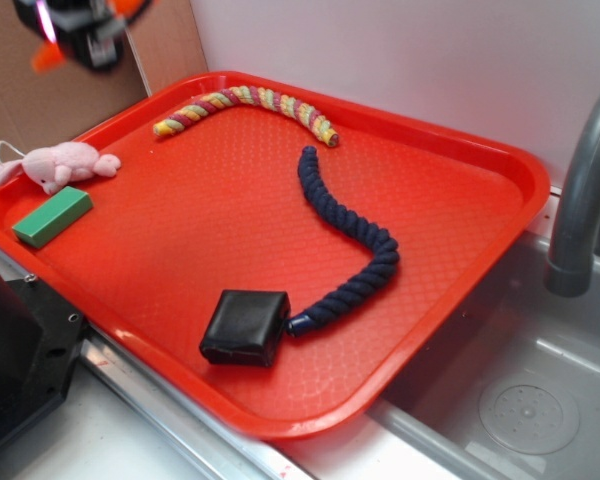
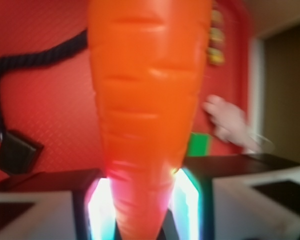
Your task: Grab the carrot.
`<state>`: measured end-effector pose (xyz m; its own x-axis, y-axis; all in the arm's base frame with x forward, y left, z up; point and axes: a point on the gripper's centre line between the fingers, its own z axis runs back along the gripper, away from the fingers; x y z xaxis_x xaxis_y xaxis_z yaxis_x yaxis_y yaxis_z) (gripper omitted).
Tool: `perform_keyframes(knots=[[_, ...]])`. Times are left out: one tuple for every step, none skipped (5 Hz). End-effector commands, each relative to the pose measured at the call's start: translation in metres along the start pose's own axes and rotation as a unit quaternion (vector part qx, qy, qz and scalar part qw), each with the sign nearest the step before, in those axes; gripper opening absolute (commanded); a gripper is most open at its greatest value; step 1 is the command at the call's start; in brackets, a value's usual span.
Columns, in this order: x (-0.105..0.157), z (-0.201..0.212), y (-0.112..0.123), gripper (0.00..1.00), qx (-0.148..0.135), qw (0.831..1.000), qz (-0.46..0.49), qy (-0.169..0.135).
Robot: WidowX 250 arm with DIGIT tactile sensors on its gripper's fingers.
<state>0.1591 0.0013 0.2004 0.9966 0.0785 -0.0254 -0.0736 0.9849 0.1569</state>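
The claw (image 1: 80,35) hangs high above the far left corner of the red tray (image 1: 460,260), at the top edge of the exterior view and blurred there. It is closed on the carrot (image 2: 150,100): in the wrist view the glossy orange cone fills the middle, its narrow end pinched between the two lit fingers (image 2: 101,210). In the exterior view only orange bits of the carrot show beside the dark claw body.

Below the claw there is much open room. The wide middle of the tray lies bare, and its raised rim runs all round. Nearest under the claw, by the tray's left edge, lie the pink plush toy (image 1: 60,163) and, just beside it, the green block (image 1: 52,216); the two look close but whether they touch cannot be told. Farther out from the claw along the far rim stretches the striped rope (image 1: 250,105). The dark blue rope (image 1: 355,240) snakes across the middle, well apart from the claw, its end meeting the black square pouch (image 1: 245,327) near the front rim. Beyond the tray's right edge stand a grey faucet (image 1: 585,190) and a steel sink (image 1: 520,400), far from the claw.
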Motion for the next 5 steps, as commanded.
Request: perform_keyframes(knots=[[-0.001,0.067,0.015,0.0,-0.037,0.997,0.071,-0.019],[0.003,0.064,0.015,0.0,-0.051,0.996,0.074,-0.012],[0.004,0.061,0.017,0.0,-0.054,0.996,0.074,-0.013],[0.005,0.06,0.012,0.0,-0.048,0.997,0.063,-0.023],[0.007,0.051,0.005,0.0,-0.016,0.998,0.055,-0.026]])
